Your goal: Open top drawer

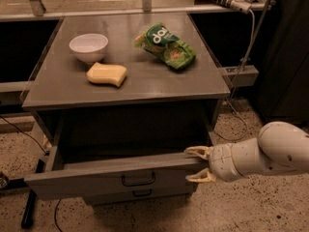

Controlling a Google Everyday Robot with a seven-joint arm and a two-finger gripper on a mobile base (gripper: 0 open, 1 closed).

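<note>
The top drawer [111, 179] of the grey metal cabinet stands pulled out toward me, its wide front carrying a small black bar handle [138, 179] at the centre. Its inside is dark and I cannot see the tray floor. My gripper [199, 164] sits at the drawer's right front corner, on the end of the white arm [263, 156] coming in from the right. Its two cream fingers are spread, one above the drawer's top edge and one lower against the front. It holds nothing.
A narrower drawer [137, 195] with a like handle sits shut below. On the cabinet top [145, 81] lie a white bowl [88, 47], a yellow sponge [106, 74] and a green chip bag [165, 46]. Cables run on the speckled floor at left.
</note>
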